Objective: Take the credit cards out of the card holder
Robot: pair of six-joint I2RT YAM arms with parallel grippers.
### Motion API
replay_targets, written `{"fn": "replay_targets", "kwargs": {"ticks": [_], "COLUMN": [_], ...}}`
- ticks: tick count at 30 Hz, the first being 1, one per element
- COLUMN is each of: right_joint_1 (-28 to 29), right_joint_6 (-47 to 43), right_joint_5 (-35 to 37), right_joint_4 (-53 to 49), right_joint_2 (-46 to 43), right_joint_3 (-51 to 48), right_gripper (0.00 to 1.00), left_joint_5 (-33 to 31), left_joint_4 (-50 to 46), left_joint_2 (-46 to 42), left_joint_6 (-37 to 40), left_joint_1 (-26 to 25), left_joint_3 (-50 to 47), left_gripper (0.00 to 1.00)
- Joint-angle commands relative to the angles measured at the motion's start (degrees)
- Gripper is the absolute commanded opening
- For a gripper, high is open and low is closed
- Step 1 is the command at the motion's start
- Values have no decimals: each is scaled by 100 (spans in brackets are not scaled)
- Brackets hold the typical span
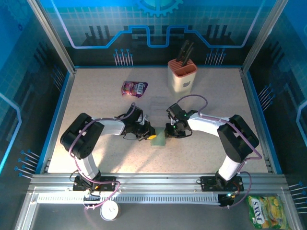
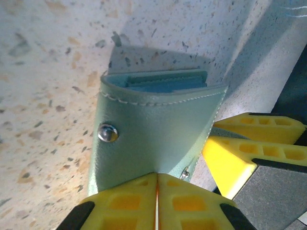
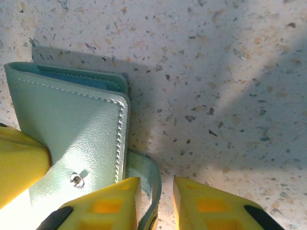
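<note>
A purple snack pouch (image 1: pixel 134 87) and a beige knife block (image 1: pixel 182 75) are seen at the far side of the speckled worktop (image 1: pixel 96 100), well apart from the card holder (image 1: pixel 159 139). The holder is laid flat mid-worktop, flanked closely by both hands. The left hand (image 2: pixel 157 201) is closed, its fingertips pressed together at the holder's near edge; whether anything is pinched cannot be told. The right hand (image 3: pixel 156 203) is held slightly apart, with the snap tab (image 3: pixel 151 175) lying between its fingers. The holder is folded shut, and its grey-blue mouth is turned away from both hands. Its long axis cannot be told.

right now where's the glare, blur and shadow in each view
top external: even light, blue tint from the walls, soft arm shadows on the table; left wrist: card holder fairly sharp, its shadow cast beyond it, left tool soft up close; right wrist: glare washes out the bottom left corner, a broad soft shadow crosses the table at right
</note>
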Motion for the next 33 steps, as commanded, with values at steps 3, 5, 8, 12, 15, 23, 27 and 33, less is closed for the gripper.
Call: {"fn": "replay_targets", "kwargs": {"ticks": [3, 5, 8, 12, 15, 23, 27, 33], "right_joint_1": [-98, -107, -107, -106, -115, -118, -90, -67], "right_joint_6": [77, 61, 49, 49, 23, 7, 66, 49], "right_joint_5": [-337, -430, -571, -627, -677, -817, -941, -886], "right_joint_4": [363, 460, 619, 680, 730, 595, 454, 420], "right_joint_2": [-59, -45, -16, 11, -7, 163, 164, 222], "right_joint_3": [-148, -167, -192, -191, -176, -19, -8, -45], "right_gripper": [22, 21, 19, 17, 16, 20, 23, 24], "left_joint_5": [-514, -535, -567, -698, -899, -1077, -1061, -1058], "left_joint_4": [-1023, -1065, -1078, -1168, -1392, -1836, -1798, -1629], "left_joint_2": [-245, -307, -384, -509, -719, -1187, -1233, -1315], "left_joint_6": [88, 95, 80, 103, 241, 574, 566, 460], "left_joint_1": [-69, -60, -64, -60, -19, 347, 433, 499], "left_joint_3": [-33, 13, 38, 128, 250, 430, 365, 203], "left_gripper": [12, 12, 13, 14, 13, 14, 14, 14]}}
